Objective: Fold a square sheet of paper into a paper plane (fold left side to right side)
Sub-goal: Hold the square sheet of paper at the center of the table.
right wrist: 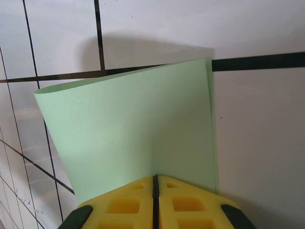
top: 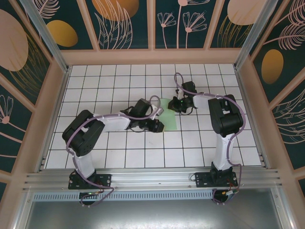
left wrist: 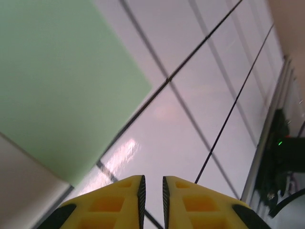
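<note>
Pinching one edge of the square sheet of paper (right wrist: 128, 129), your right gripper (right wrist: 155, 177) has its yellow fingers clenched flat on it, with no gap between them. From that grip the sheet bows up in a soft curve and throws a shadow on the tiles behind. I judge you hold it this way to keep the folded-over side in place on the other while the fold is pressed. Your left gripper (left wrist: 152, 179) hangs just beside the sheet's free corner, over bare tile. Its fingers are nearly together, with a slim gap and nothing in it. It is likely placed there to pin the flat part or press the fold. The paper is thin, matte, pale mint and unmarked, and limp enough to sag. Under the sheet, the white grid tiles (top: 119, 152) are glossy with dark joints.
</note>
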`<action>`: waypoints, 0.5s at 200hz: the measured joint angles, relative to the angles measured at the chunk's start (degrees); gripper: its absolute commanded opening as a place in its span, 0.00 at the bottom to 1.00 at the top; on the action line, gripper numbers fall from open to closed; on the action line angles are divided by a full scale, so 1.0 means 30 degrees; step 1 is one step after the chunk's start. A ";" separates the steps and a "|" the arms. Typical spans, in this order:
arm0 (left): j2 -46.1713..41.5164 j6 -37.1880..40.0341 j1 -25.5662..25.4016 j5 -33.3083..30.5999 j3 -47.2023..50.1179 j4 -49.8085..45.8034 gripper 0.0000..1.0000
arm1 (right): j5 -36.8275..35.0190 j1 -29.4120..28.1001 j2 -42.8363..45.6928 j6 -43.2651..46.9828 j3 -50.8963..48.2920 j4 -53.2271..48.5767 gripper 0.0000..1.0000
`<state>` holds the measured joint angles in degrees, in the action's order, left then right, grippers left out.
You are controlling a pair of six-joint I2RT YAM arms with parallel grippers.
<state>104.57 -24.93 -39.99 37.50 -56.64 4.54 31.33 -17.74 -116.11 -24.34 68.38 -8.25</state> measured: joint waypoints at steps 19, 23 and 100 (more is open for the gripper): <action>0.0197 -0.0386 0.0911 0.0000 -0.0896 0.0321 0.16 | 0.0000 0.0000 0.0000 0.0000 0.0007 0.0000 0.11; 0.0328 -0.0415 0.1064 -0.0007 -0.1137 0.0321 0.16 | 0.0000 0.0000 0.0000 0.0007 0.0000 0.0000 0.11; 0.5457 -0.0576 0.1537 -0.0743 -0.5697 0.0211 0.16 | 0.0000 -0.0022 0.0000 0.0007 0.0022 -0.0051 0.11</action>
<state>120.95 -26.65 -35.38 35.27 -73.73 5.17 31.33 -17.80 -116.11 -24.32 68.45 -8.40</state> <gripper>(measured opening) 0.160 0.112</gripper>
